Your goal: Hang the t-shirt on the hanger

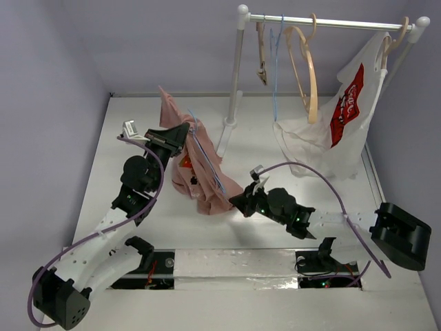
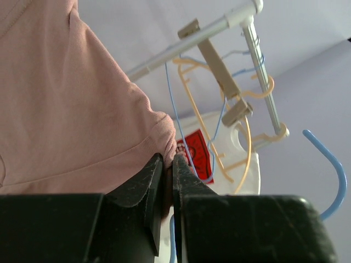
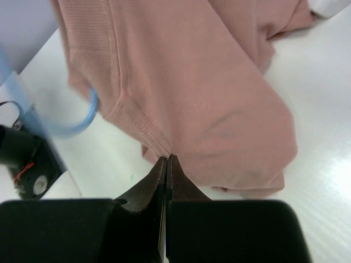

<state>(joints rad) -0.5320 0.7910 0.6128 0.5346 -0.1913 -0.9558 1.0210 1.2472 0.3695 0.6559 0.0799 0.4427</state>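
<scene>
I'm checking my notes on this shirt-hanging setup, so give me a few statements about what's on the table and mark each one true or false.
1. The left gripper is closed on the pink t-shirt. True.
2. The right gripper is wide open above bare table. False: it is shut, and its tips pinch the t-shirt's hem.
3. A white shirt with a red logo hangs from the clothes rack. True.
4. The light-blue wire hanger lies alone on the table, far from the t-shirt. False: it is up against the raised t-shirt by the left gripper.
</scene>
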